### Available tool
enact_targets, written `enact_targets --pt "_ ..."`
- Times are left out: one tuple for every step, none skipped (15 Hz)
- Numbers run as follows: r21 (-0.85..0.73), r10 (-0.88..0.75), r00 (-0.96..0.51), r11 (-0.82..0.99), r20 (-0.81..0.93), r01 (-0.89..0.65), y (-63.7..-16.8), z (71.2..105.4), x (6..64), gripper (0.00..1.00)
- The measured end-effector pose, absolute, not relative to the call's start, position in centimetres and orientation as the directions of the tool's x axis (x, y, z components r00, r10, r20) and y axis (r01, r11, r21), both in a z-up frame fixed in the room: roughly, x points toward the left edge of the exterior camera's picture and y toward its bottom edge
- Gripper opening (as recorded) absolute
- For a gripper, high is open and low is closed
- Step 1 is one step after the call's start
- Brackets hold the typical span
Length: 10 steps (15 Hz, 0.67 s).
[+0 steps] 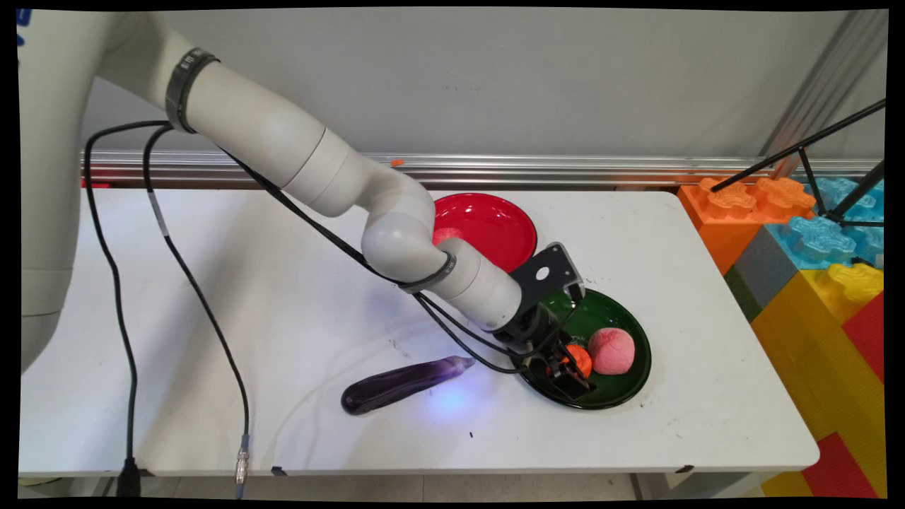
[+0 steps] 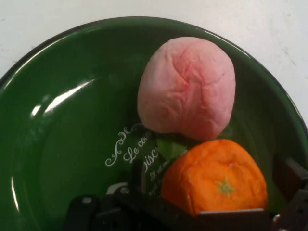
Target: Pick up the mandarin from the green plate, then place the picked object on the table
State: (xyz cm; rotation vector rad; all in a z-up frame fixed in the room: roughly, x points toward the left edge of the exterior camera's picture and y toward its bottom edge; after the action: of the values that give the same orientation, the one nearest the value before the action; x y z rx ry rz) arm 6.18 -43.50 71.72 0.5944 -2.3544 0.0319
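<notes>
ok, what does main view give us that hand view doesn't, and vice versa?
Only main view: the red plate behind the arm, the purple eggplant lying on the white table left of the green plate, and the coloured blocks at the right.

Only hand view: white lettering printed on the green plate's floor, and the star-shaped mark on the orange fruit.

Both: the green plate holding the pink peach and the orange fruit, with the pincer around the orange.

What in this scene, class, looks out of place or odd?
Little stands out. The eggplant lies bare on the white table, while the orange and peach sit in the green plate. Dark specks dot the table near that plate.
</notes>
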Motion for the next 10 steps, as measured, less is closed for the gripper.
enact_targets --pt "0.138 -0.406 -0.651 0.896 0.641 -0.422 -43.50 71.70 6.15 1.00" --pt "0.138 -0.404 -0.652 0.897 0.642 -0.420 -43.49 71.69 6.13 1.00" --pt "0.139 -0.402 -0.652 0.898 0.642 -0.418 -43.44 71.68 6.13 1.00" --pt "0.139 -0.401 -0.653 0.899 0.643 -0.415 -43.38 71.68 6.16 1.00" --pt "0.139 -0.399 -0.654 0.900 0.643 -0.413 -43.33 71.68 6.17 1.00" --pt "0.138 -0.396 -0.655 0.902 0.643 -0.410 -43.28 71.69 6.21 0.00" --pt "0.137 -0.394 -0.656 0.903 0.644 -0.408 -43.24 71.71 6.23 0.00" --pt "0.136 -0.391 -0.658 0.904 0.644 -0.404 -43.18 71.71 6.28 0.00" --pt "0.134 -0.388 -0.661 0.906 0.642 -0.401 -43.10 71.72 6.33 0.00" --pt "0.134 -0.386 -0.664 0.908 0.641 -0.398 -43.01 71.70 6.39 0.00"
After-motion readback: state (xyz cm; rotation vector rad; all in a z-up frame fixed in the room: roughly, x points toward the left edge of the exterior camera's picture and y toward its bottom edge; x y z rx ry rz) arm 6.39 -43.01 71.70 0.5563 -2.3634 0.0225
